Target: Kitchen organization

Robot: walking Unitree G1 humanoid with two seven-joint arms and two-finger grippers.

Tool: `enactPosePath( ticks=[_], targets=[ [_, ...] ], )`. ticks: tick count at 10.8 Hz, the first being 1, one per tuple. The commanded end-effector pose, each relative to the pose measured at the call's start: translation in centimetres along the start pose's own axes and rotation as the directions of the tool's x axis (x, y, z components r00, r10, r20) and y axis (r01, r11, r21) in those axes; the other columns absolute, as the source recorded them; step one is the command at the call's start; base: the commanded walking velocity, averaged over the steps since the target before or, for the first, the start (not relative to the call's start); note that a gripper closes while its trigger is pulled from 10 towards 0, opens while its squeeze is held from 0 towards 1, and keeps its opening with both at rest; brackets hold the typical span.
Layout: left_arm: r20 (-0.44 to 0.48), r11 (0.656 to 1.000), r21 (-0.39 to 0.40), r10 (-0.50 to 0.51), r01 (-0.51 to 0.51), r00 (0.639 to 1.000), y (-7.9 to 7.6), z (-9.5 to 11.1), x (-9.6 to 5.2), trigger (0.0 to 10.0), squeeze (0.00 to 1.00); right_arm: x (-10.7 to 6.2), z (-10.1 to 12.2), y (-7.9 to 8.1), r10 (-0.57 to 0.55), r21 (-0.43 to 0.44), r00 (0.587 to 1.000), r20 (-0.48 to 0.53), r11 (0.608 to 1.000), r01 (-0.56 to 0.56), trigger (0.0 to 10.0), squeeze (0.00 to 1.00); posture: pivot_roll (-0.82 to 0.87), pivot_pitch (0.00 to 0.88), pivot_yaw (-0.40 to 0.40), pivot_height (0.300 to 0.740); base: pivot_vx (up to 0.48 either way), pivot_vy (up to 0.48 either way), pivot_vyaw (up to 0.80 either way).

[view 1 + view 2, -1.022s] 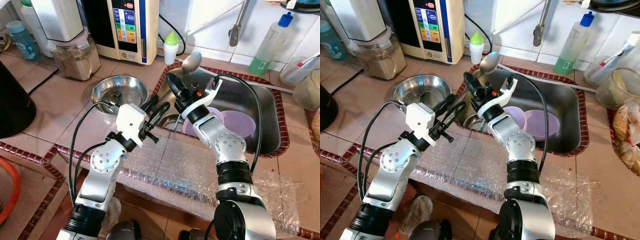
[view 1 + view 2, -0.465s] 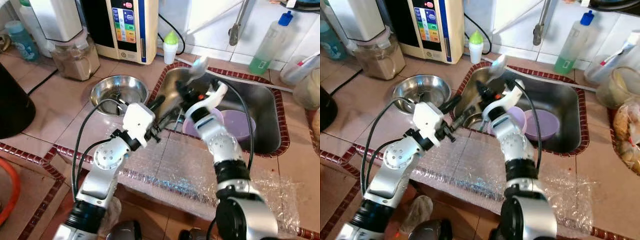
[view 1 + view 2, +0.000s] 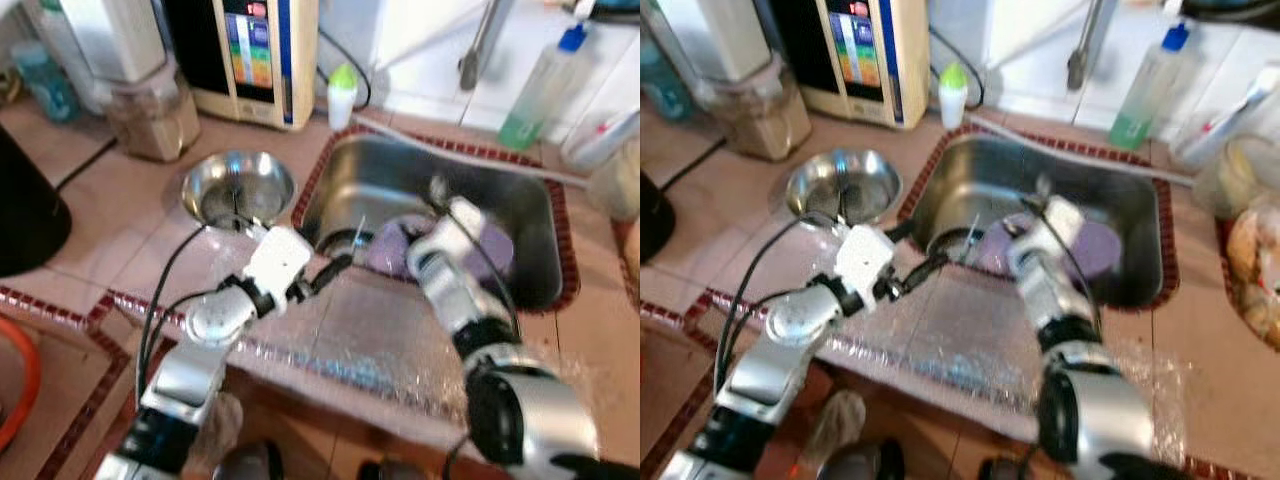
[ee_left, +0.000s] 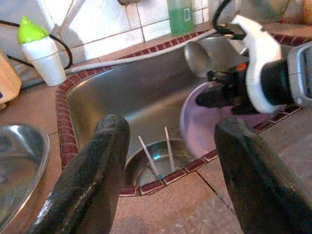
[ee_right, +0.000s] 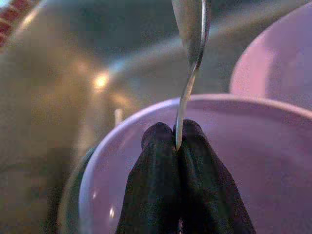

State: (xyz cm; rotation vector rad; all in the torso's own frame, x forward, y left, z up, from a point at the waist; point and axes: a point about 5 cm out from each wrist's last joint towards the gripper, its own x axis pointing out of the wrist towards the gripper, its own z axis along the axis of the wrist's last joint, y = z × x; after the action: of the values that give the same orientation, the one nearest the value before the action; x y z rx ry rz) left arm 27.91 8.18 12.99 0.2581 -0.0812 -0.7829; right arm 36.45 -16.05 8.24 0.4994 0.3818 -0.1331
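Note:
My right gripper (image 5: 176,134) is shut on the handle of a metal spoon (image 5: 191,24), down inside the steel sink (image 3: 370,180). It holds the spoon over the nearer of two purple bowls (image 5: 243,165), and the other purple bowl (image 5: 278,63) lies beyond. My left gripper (image 4: 170,161) is open at the sink's front-left rim with nothing between its fingers (image 4: 97,165). Just ahead of it a small steel cup (image 4: 156,161) with two thin sticks stands in the sink. The head views are blurred.
A steel bowl (image 3: 240,185) sits on the tiled counter left of the sink. Bubble wrap (image 3: 370,330) covers the front counter. A water machine (image 3: 265,50), a green-capped bottle (image 3: 342,92), a faucet (image 3: 480,45) and a soap bottle (image 3: 535,85) line the back wall.
My right gripper has carried the spoon from above the sink's left rim down into the sink over the purple bowls. My left gripper has dropped lower at the sink's front edge.

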Motion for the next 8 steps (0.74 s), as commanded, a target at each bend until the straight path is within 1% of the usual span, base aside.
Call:
enactPosePath(
  ticks=[1,2,3,4,6,7,8],
  targets=[
    [-0.021,1.000,0.008,-0.008,0.008,1.000,-0.1,-0.2,0.0,10.0,1.00,0.0,-0.8,-0.3,-0.020,-0.040,0.999,-0.025,0.999,0.019,0.0,0.00,0.04,0.050,-0.007,0.740,0.000,0.000,0.00],
    [-0.035,1.000,0.017,-0.003,0.004,0.999,0.1,-0.2,0.0,10.0,1.00,0.0,-1.5,-0.7,-0.033,-0.105,0.999,-0.043,0.994,0.029,10.0,0.00,0.04,0.042,-0.006,0.740,0.000,0.000,0.00],
    [-0.044,1.000,0.020,-0.005,0.006,0.999,0.1,-0.3,0.0,10.0,1.00,-0.1,-1.8,-0.9,-0.033,-0.117,0.998,-0.050,0.993,0.027,10.0,0.44,0.04,0.039,-0.002,0.740,0.000,0.000,0.00],
    [-0.060,0.999,0.030,-0.014,0.015,0.998,0.2,-0.4,0.1,10.0,1.00,-0.1,-2.2,-1.1,-0.036,-0.118,0.998,-0.053,0.993,0.029,10.0,1.00,0.03,0.036,0.004,0.740,0.000,0.000,0.00],
    [-0.080,0.999,0.042,-0.017,0.021,0.997,0.5,-0.6,0.3,10.0,1.00,-0.3,-2.7,-1.1,-0.006,-0.068,0.999,-0.053,0.998,0.002,10.0,1.00,0.03,0.033,0.009,0.740,0.000,0.000,0.00],
    [-0.085,0.999,0.044,-0.017,0.021,0.996,0.6,-0.7,0.3,10.0,1.00,-0.3,-2.6,-0.9,0.010,-0.074,0.999,-0.039,0.997,-0.013,10.0,1.00,0.02,0.030,0.014,0.740,0.000,0.000,0.00],
    [-0.091,0.999,0.046,-0.022,0.026,0.996,0.6,-0.8,0.3,10.0,1.00,-0.2,-2.2,-0.7,0.028,-0.108,1.000,-0.012,0.994,-0.029,10.0,1.00,0.02,0.027,0.016,0.740,0.000,0.000,0.00]
  ],
)
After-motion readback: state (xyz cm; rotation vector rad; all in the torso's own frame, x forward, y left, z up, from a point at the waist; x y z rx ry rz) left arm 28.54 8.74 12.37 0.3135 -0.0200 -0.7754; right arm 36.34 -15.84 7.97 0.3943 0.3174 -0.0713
